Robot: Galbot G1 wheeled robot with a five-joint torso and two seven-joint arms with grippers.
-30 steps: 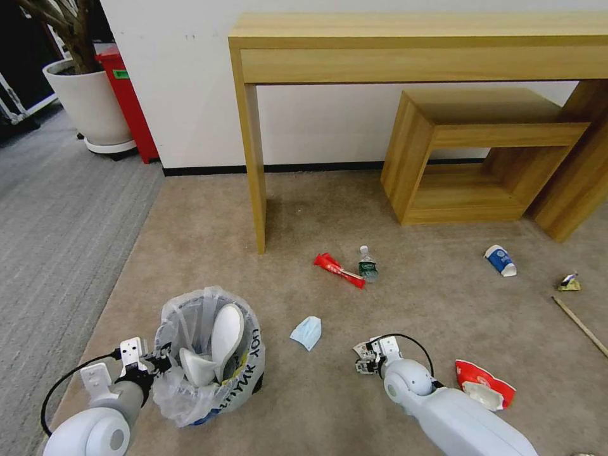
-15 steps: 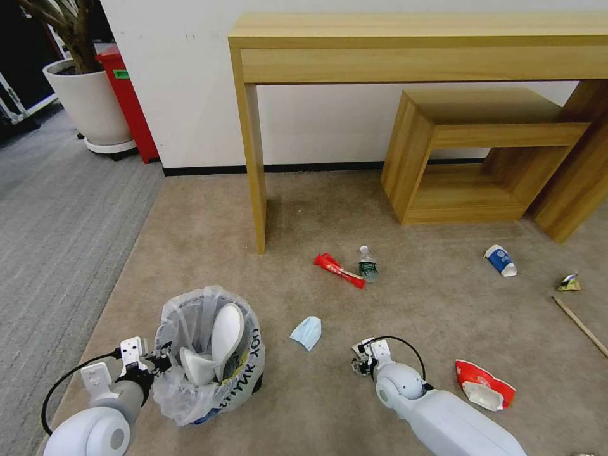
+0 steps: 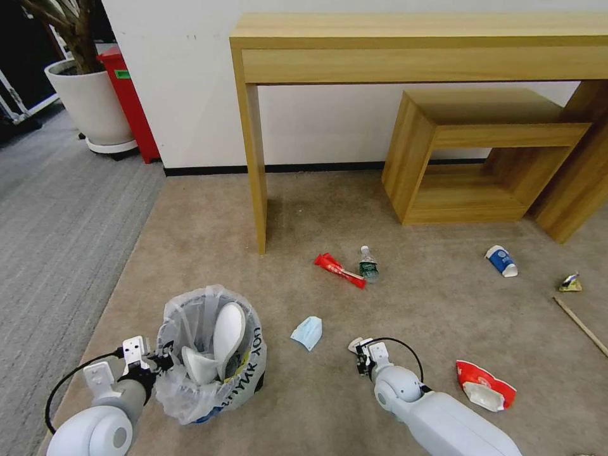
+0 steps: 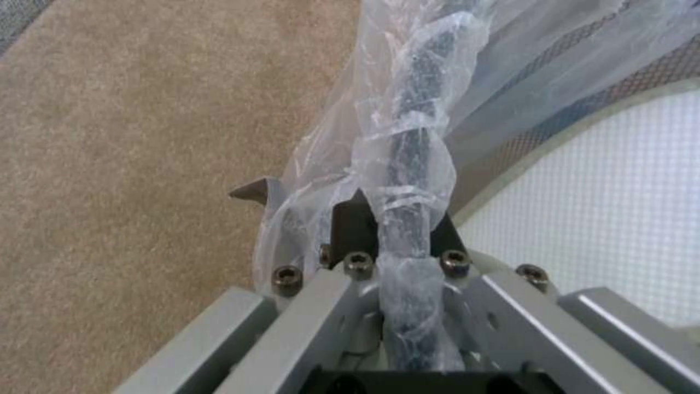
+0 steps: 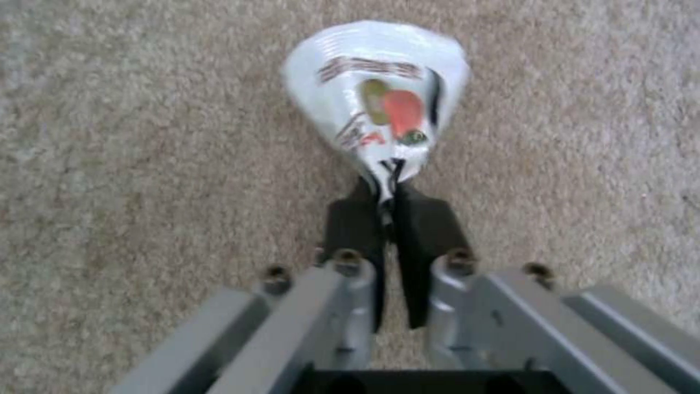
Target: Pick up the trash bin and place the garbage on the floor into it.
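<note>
Trash bin (image 3: 212,354), my landmark for everything else, sits on the beige floor (image 3: 209,240) at my left front, its crinkled white liner open at the top with two white slippers (image 3: 218,345) already standing inside. I keep my left gripper (image 3: 154,366) clenched on the bin's near-left rim, liner and black edge pinched together between the jaws, as my left wrist view shows (image 4: 397,241); holding it there leaves the mouth open and lets me carry the bin along to each piece of litter.

Behind the bin, against the wall, stands the long wooden table (image 3: 418,44), with a low wooden stool (image 3: 481,152) beneath it, far right of the bin.

To the bin's right my right gripper (image 3: 362,354) hangs low over the carpet, clamped on the edge of a small white wrapper (image 5: 375,93) with red print. I grip it by its thin end so the flat body dangles free and should fall cleanly once over the liner.

More garbage lies on the carpet: a red packet (image 3: 484,383) far right of the bin, a blue mask (image 3: 307,331) just right of it, a red wrapper (image 3: 339,269) and small bottle (image 3: 368,265) beyond, and a blue-white paper cup (image 3: 501,260) far right.
</note>
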